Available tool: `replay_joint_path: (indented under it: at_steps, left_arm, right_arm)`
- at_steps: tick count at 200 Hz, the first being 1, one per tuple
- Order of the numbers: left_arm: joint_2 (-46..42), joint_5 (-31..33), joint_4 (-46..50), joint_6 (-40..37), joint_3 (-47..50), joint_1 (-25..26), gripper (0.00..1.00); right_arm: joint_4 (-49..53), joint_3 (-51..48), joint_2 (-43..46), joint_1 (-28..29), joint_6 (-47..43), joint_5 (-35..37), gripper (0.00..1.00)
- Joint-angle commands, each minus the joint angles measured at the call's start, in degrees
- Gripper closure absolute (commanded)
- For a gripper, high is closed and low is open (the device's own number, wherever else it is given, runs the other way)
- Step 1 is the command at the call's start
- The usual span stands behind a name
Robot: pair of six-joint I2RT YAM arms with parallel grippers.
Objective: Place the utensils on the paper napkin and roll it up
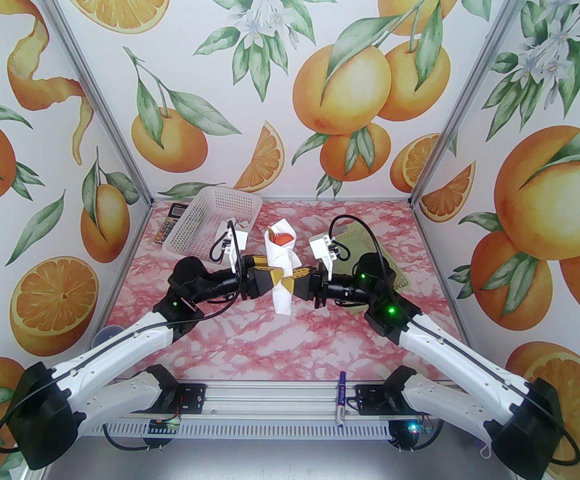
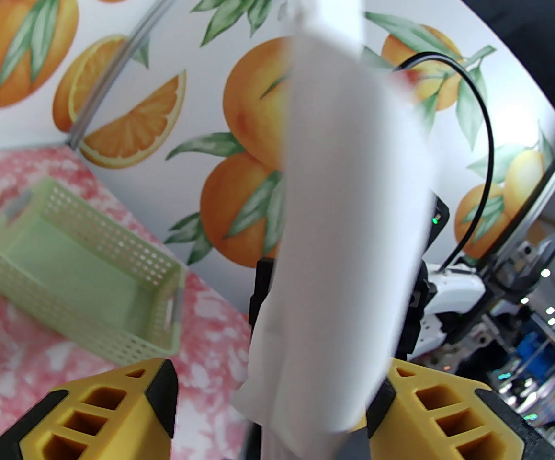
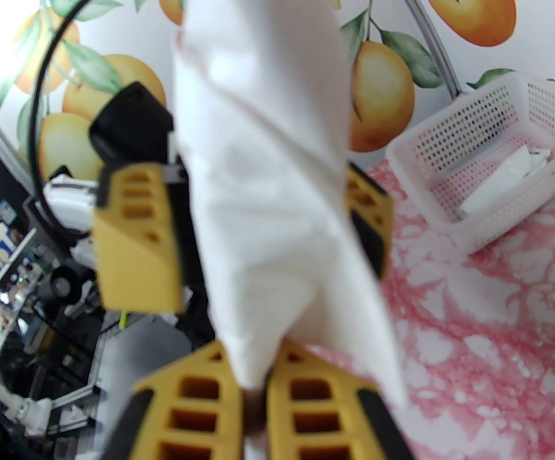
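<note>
My fingers (image 2: 114, 410) are yellow with black pads; the napkin (image 1: 279, 263) is plain white; the utensils (image 1: 283, 238), at the napkin's top, show orange-red; the table (image 1: 249, 338) under the napkin is pink-and-white marble.

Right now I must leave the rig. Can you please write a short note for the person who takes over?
Left gripper: open, standing around the napkin roll without gripping it.
Right gripper: shut on the roll's lower part, holding it upright over the middle of the table.
Utensils: inside the roll, with the orange-red heads showing at its top end.
Done: the utensils are wrapped and the napkin is rolled.
Left: probably only to set the roll down and release it. I cannot tell whether its bottom end touches the table.
</note>
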State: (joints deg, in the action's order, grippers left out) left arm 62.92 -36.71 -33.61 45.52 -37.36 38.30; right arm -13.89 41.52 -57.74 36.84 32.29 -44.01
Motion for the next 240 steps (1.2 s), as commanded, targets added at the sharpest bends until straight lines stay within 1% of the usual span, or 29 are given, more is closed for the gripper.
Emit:
replay_joint_path:
  at_steps: [1,36,73,86,127,163,185,200,215,226,240]
  left_arm:
    - [0.78,-2.42,-8.30,2.55,0.45,-0.07,0.40]
    - [1.68,-3.27,-10.63,3.44,-0.01,-0.07,0.47]
    - [2.30,-3.06,-10.86,3.63,-0.42,-0.12,0.55]
    - [2.39,-3.06,-10.91,3.64,-0.38,-0.14,0.59]
    - [1.82,-2.14,-9.05,2.52,-0.52,-0.16,0.77]
    - [1.77,-1.60,-8.67,2.19,-0.52,-0.22,0.90]
    - [1.59,-1.20,-8.15,1.79,-0.41,-0.24,0.94]
    - [1.51,-1.09,-7.65,1.55,-0.57,-0.33,0.95]
    - [1.46,-1.20,-6.97,1.21,-0.83,-0.37,0.96]
    - [1.51,-1.42,-6.65,1.05,-1.10,-0.38,0.96]
    - [1.54,-1.66,-6.65,1.11,-1.28,-0.36,0.96]
  right_arm:
    - [-3.19,-0.03,0.04,0.52,0.60,-1.49,1.00]
    - [-1.63,-0.15,-0.53,1.04,-0.22,-1.92,1.00]
    - [-0.21,-0.21,-0.98,1.36,-1.07,-2.66,1.00]
    - [0.47,-0.29,-0.99,1.32,-1.37,-2.81,1.00]
    - [3.78,-0.37,0.15,1.26,-3.25,-2.34,1.00]
    - [4.95,-1.03,1.10,0.28,-3.24,-3.65,0.87]
    - [5.20,-2.06,3.59,-2.68,-2.45,-4.98,0.72]
    - [5.09,-2.99,6.39,-5.78,-1.63,-6.39,0.58]
    - [6.19,-3.46,9.08,-9.49,-1.49,-8.68,0.49]
    - [7.25,-3.34,10.29,-11.72,-1.94,-9.41,0.47]
    - [8.64,-2.52,10.60,-13.58,-2.94,-9.22,0.47]
